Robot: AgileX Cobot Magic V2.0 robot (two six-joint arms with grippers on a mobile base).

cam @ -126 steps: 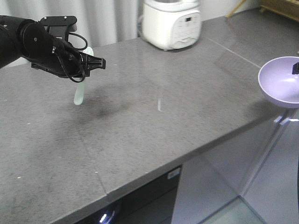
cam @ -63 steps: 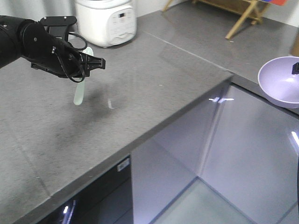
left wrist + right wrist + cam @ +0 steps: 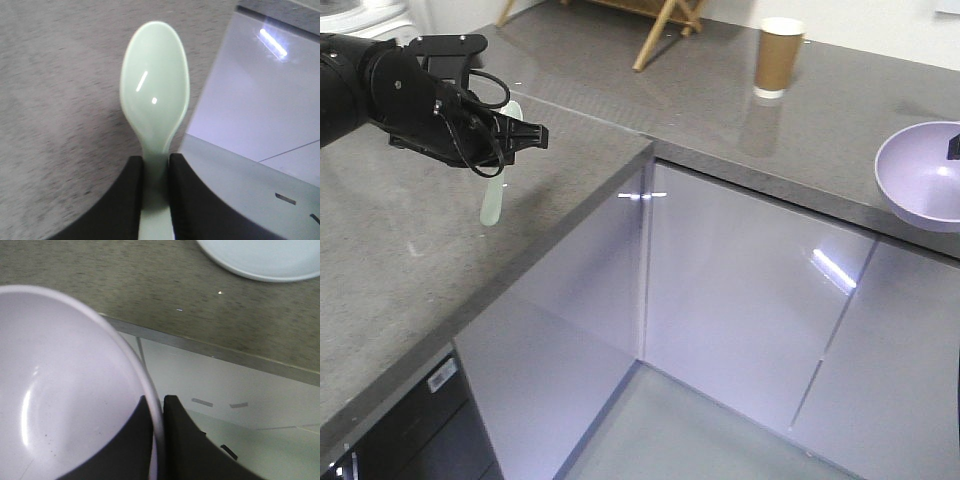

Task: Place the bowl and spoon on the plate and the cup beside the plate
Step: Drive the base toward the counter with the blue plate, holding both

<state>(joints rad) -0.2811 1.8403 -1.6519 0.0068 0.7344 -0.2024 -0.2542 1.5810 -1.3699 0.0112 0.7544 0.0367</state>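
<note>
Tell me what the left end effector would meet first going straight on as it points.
Likely the grey stone countertop near its edge, beyond the pale mint-green plastic spoon that the left end effector grips; depth is unclear, so it might clear the edge.

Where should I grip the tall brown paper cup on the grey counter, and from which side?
Take the tall brown paper cup around its mid-wall, coming in level from the near side. It stands upright on the grey counter and widens towards the rim, so side jaws should keep it from slipping down; squeeze lightly, paper crushes.
</note>
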